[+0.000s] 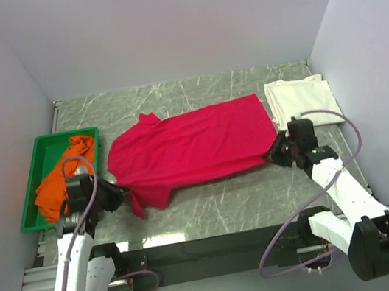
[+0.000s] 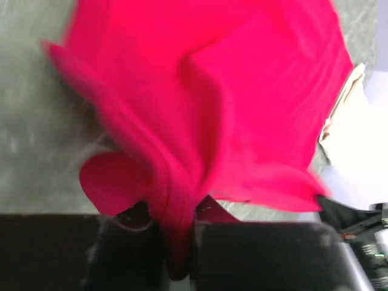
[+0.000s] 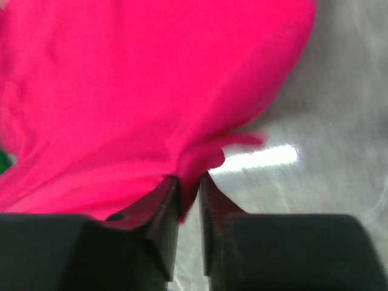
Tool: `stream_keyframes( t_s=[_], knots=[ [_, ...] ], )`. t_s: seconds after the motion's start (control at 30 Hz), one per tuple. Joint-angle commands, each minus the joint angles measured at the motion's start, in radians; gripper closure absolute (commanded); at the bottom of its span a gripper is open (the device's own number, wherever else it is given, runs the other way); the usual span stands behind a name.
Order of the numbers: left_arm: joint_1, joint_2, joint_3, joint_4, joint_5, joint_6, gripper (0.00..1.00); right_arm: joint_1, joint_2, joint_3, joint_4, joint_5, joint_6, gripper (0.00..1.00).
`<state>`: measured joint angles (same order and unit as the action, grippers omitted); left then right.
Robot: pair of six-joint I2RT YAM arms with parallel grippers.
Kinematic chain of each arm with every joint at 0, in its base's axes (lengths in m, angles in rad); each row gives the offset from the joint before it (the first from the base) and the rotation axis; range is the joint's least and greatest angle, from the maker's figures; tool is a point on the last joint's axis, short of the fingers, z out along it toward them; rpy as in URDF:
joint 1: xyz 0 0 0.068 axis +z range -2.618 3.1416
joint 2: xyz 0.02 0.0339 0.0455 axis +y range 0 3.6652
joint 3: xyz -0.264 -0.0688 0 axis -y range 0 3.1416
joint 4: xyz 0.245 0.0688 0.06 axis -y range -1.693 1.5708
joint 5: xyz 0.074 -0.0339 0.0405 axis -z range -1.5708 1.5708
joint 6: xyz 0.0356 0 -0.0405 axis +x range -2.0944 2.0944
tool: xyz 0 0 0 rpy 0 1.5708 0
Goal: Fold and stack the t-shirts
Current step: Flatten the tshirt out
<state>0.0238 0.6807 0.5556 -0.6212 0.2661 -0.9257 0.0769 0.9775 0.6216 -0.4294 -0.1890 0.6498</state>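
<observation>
Red shirt (image 1: 187, 147) spread out, near edge held up off table (image 1: 249, 203), 1 gripper at each end.
Left gripper (image 2: 176, 224) is clamped tight on a bunched fold at the shirt's left end, cloth rising from between its jaws. Right gripper (image 3: 189, 194) sits at the near right corner, jaws narrowly apart with a tongue of cloth between them; that cloth is pinched. White shirt (image 1: 301, 100) lies folded at the far right, just beside the red one. Orange shirt (image 1: 62, 179) lies crumpled in the green bin (image 1: 31, 189), far left.
</observation>
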Motion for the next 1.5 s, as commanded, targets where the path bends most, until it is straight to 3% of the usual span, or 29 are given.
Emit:
stream_keyframes(
  t_s=[0.0, 0.07, 0.13, 0.2, 0.27, 0.4, 0.47, 0.57, 0.73, 0.9, 1.03, 1.2, 1.47],
  knots=[
    [0.011, -0.111, -0.086, -0.032, 0.039, -0.113, 0.84, -0.016, -0.059, -0.072, -0.023, -0.013, 0.057, 0.65],
    [0.011, -0.138, -0.097, -0.067, 0.035, -0.117, 0.75, -0.019, -0.094, -0.114, -0.052, -0.012, 0.073, 0.57],
    [0.007, -0.153, -0.083, -0.110, 0.018, -0.107, 0.35, -0.019, -0.137, -0.135, -0.083, 0.019, 0.079, 0.44],
    [0.001, -0.153, -0.056, -0.144, -0.005, -0.081, 0.12, -0.017, -0.209, -0.135, -0.092, 0.049, 0.074, 0.35],
    [-0.001, -0.142, 0.021, -0.173, -0.069, -0.029, 0.06, -0.017, -0.249, -0.114, -0.086, 0.068, 0.042, 0.31],
    [-0.005, -0.089, 0.221, -0.239, -0.214, 0.079, 0.04, 0.001, -0.194, -0.034, -0.069, -0.004, -0.083, 0.29],
    [-0.009, -0.037, 0.268, -0.247, -0.249, 0.138, 0.03, 0.087, -0.124, 0.030, -0.072, -0.024, -0.128, 0.30],
    [-0.007, 0.040, 0.299, -0.200, -0.213, 0.201, 0.05, 0.277, -0.047, 0.098, -0.086, 0.098, -0.154, 0.33],
    [-0.016, 0.183, 0.261, -0.094, -0.094, 0.219, 0.12, 0.300, 0.093, 0.095, -0.072, 0.169, -0.088, 0.35],
    [-0.132, 0.333, 0.219, 0.058, -0.103, 0.180, 0.18, 0.232, 0.176, 0.083, -0.083, 0.175, -0.055, 0.35],
    [-0.244, 0.459, 0.224, 0.136, -0.184, 0.143, 0.18, 0.192, 0.104, 0.026, -0.123, 0.244, -0.032, 0.35],
    [-0.269, 0.585, 0.227, 0.228, -0.208, 0.093, 0.23, 0.017, 0.040, -0.063, -0.149, 0.155, -0.041, 0.39],
    [-0.271, 0.709, 0.306, 0.235, -0.228, 0.161, 0.23, -0.049, 0.076, -0.098, -0.134, 0.076, -0.002, 0.51]
  ],
)
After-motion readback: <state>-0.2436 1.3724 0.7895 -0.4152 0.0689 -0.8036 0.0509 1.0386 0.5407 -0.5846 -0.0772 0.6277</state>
